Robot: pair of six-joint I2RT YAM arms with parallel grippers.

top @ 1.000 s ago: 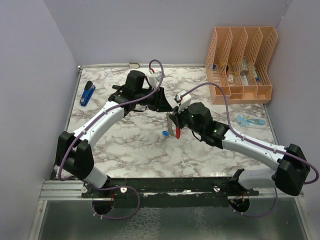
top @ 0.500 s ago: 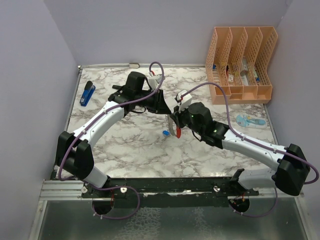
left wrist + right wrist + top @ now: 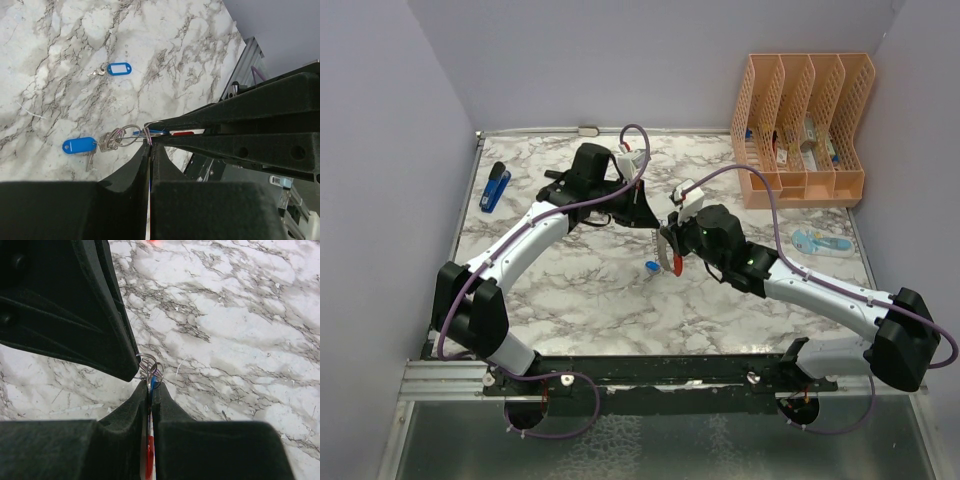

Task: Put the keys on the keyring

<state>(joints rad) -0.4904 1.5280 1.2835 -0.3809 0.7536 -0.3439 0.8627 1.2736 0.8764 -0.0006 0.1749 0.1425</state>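
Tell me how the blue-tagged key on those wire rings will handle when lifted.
The blue-tagged key meets the left gripper through loose wire rings, so it will likely dangle and swing, not stay stiff. Small and thin, it is probably light. The thin rings may slip from the shut fingertips.

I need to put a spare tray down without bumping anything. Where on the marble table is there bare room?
Widest bare patch: the near marble table, between its front edge and the small blue-headed key. A smaller one lies back centre, beside the orange slotted file rack. Crowded: the middle, where both jaws meet.
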